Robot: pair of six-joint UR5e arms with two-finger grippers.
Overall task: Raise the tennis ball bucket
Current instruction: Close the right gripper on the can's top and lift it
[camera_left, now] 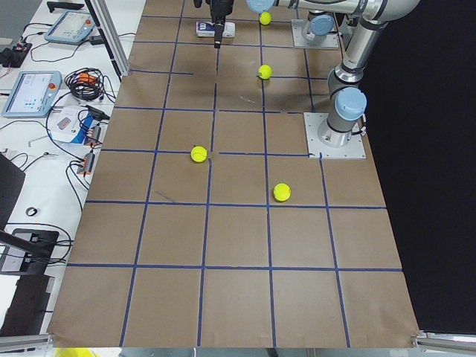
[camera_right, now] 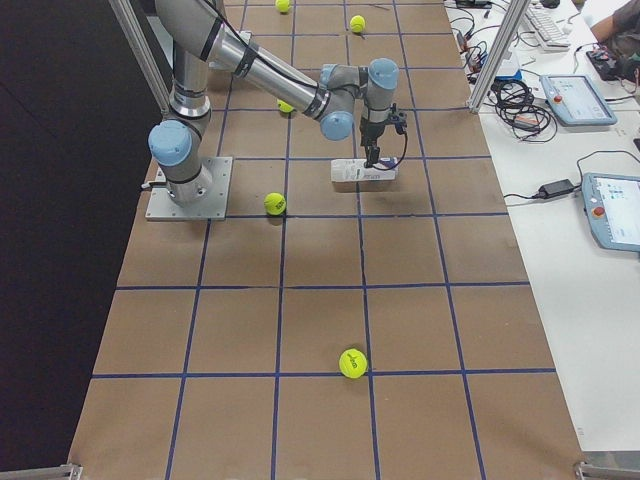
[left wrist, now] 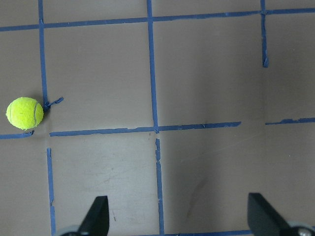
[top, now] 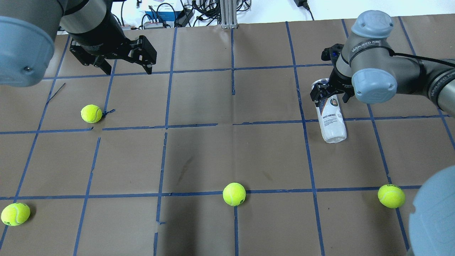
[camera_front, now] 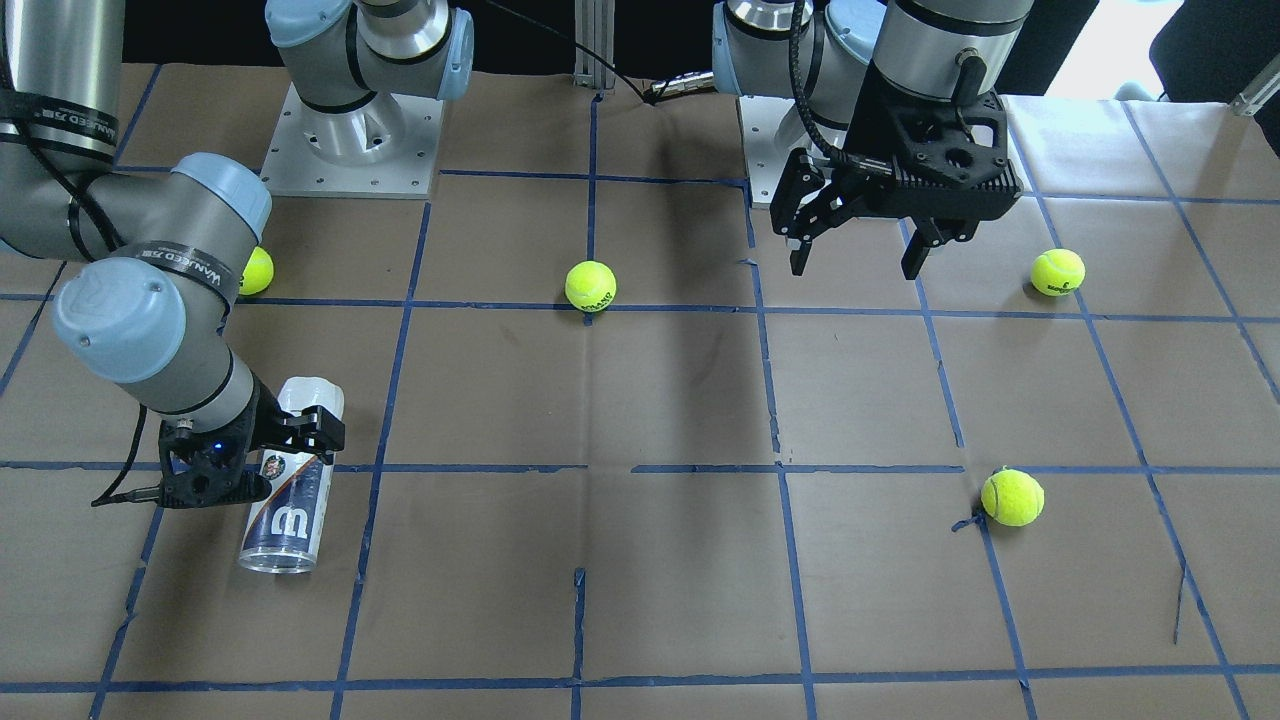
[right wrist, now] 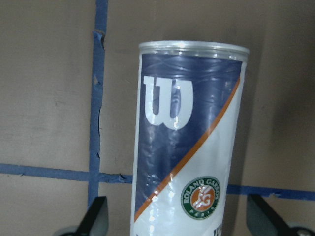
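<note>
The tennis ball bucket is a clear can with a white-and-navy label and a white "W". It lies on its side on the brown table; it also shows in the overhead view and fills the right wrist view. My right gripper is open just above the can near its emblem end. Its fingertips stand apart from the can's sides. My left gripper is open and empty, held above the table far from the can; it also shows in the left wrist view.
Several yellow-green tennis balls lie loose: one mid-table, one near my right arm's elbow, and two on my left side. Blue tape lines grid the paper-covered table.
</note>
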